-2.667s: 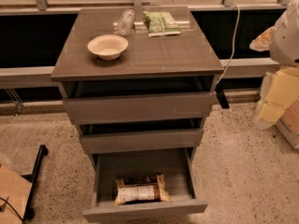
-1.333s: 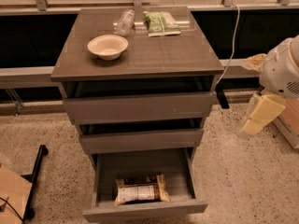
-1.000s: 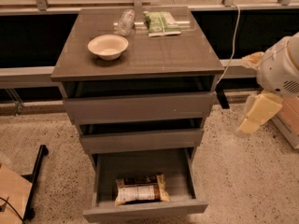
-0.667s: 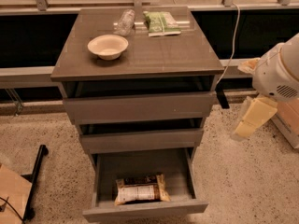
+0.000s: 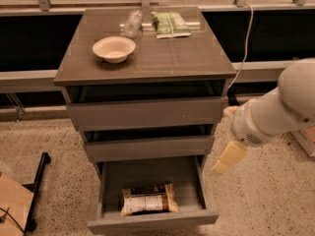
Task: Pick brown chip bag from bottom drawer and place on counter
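The brown chip bag [image 5: 149,199] lies flat in the open bottom drawer [image 5: 152,221], white label up, near the drawer's front. The counter [image 5: 162,53] is the grey-brown top of the cabinet. My gripper [image 5: 227,159] hangs from the white arm [image 5: 275,109] at the right of the cabinet. It sits level with the middle drawer, just right of and above the bottom drawer's right wall, apart from the bag and holding nothing I can see.
A white bowl [image 5: 113,48], a clear plastic bag [image 5: 131,22] and a flat green packet [image 5: 170,24] sit on the counter. The two upper drawers are slightly pulled out. A black stand [image 5: 37,181] and a cardboard box [image 5: 12,208] are at the lower left. A white cable [image 5: 244,48] hangs at the right.
My arm has swung left and down from the right edge of view, bringing the gripper close to the cabinet's right side. The bag and counter items have not moved.
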Tool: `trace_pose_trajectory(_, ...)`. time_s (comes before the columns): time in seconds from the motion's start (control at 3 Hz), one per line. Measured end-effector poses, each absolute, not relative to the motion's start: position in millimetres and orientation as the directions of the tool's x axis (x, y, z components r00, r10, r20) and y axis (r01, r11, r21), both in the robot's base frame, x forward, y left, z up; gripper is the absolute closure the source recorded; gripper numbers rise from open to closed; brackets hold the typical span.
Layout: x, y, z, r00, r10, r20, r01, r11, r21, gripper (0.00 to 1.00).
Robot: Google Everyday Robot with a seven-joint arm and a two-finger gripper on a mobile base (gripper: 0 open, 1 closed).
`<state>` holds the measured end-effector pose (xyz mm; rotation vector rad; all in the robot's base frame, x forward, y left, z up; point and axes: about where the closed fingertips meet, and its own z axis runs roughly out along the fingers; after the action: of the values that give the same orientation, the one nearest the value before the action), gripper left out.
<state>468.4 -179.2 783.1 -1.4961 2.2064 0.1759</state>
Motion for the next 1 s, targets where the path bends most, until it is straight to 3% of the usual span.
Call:
trace_pose_trajectory(0.33,480.7,-174.7,714.3,-0.357,-0.796,-0.489,-0.889,0.451,-0.085,0.00)
trace_pose_trajectory(1.0,478.9,-161.8,671.1,-0.427,-0.777,-0.463,-0.872,0.489,-0.017,0.00)
